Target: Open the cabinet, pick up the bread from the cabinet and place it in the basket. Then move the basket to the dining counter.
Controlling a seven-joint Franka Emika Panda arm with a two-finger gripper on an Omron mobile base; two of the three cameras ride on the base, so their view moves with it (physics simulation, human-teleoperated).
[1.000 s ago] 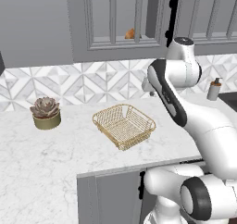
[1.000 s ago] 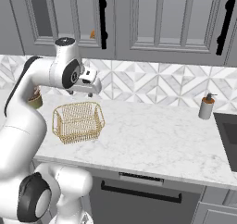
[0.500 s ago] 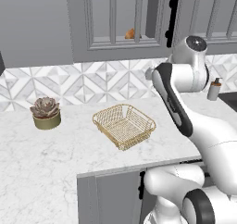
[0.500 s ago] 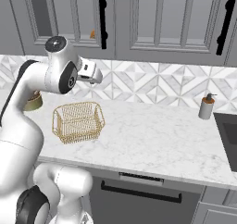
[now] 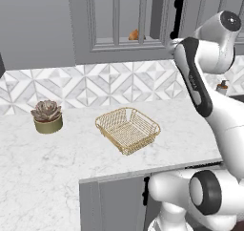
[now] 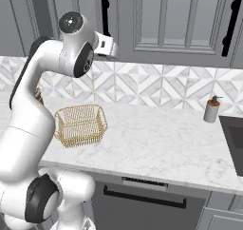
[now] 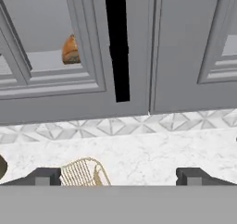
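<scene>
My fingers (image 7: 118,176) stand spread wide with nothing between them, and over the last second I've raised the hand from above the desk (image 5: 57,173) toward the wall cabinet. The basket (image 5: 127,129) sits empty on the marble below. Ahead, the black bar handle (image 7: 117,47) is centred; the cabinet (image 7: 88,91) is still shut, the bread (image 7: 70,49) behind its glass, so opening comes next.

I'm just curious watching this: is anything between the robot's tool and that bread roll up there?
Yes. The bread sits behind the closed glass door of the cabinet. The open tool faces its black handle.
</scene>
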